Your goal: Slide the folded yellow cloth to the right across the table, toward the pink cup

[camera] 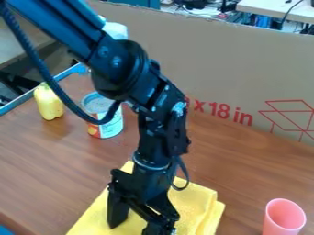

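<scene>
The black gripper [138,224] is over a folded yellow cloth [193,204] at the bottom centre, its two fingers apart with yellow fabric showing between them. Whether the fingertips touch the cloth I cannot tell. The arm covers the middle of the cloth. Behind and left of the gripper stands an open can [109,129] with a label, partly behind the arm's cable. A yellow pear- or pepper-like item [48,102] is upright to the left of the can. At the lower right is a pink cup [284,216], its mouth facing up.
A tall cardboard panel [227,59] with red print borders the back of the brown table [36,160]. Blue edging [25,97] runs along the table's left side. A small blue item [5,231] shows at the bottom left corner.
</scene>
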